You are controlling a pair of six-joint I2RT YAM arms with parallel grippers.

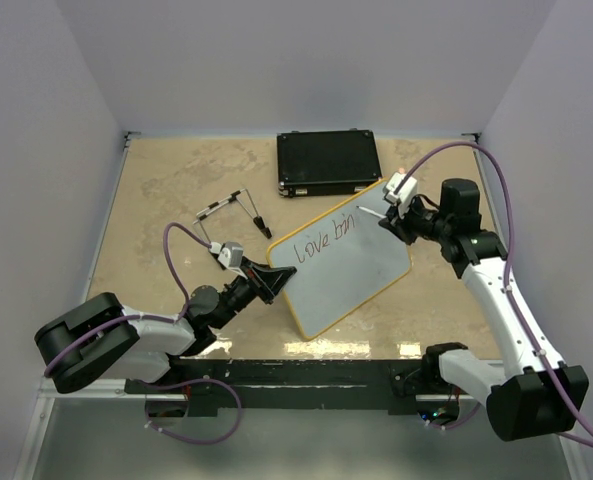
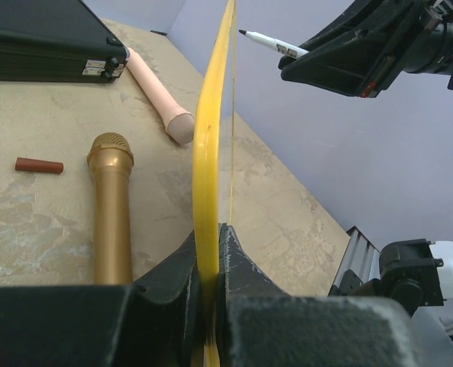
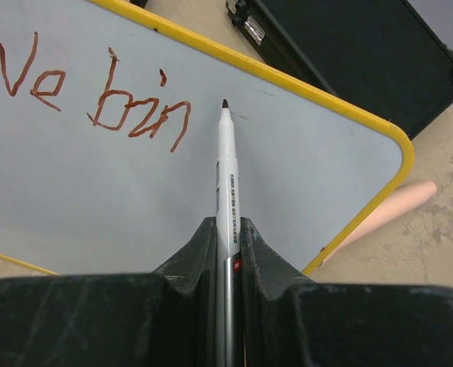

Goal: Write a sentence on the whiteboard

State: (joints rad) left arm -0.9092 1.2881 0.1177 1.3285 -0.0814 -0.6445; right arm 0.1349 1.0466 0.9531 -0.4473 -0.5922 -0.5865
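Note:
The whiteboard (image 1: 351, 270), pale with a yellow frame, is held tilted over the table. The sentence (image 1: 328, 238) on it reads "Love bin"; in the right wrist view the letters (image 3: 138, 115) look red-brown. My left gripper (image 1: 276, 283) is shut on the board's near-left edge; its frame (image 2: 208, 153) runs between the jaws (image 2: 211, 260). My right gripper (image 1: 391, 215) is shut on a white marker (image 3: 227, 176). The marker's tip points at the board face (image 3: 302, 176) just right of the "n". In the left wrist view a small gap shows between the marker (image 2: 276, 44) and the board.
A black case (image 1: 328, 162) lies behind the board. A thin dark-and-white folding frame lies at the left. Under the board lie a gold microphone (image 2: 111, 206), a pink microphone (image 2: 161, 95) and a small red cap (image 2: 39, 165).

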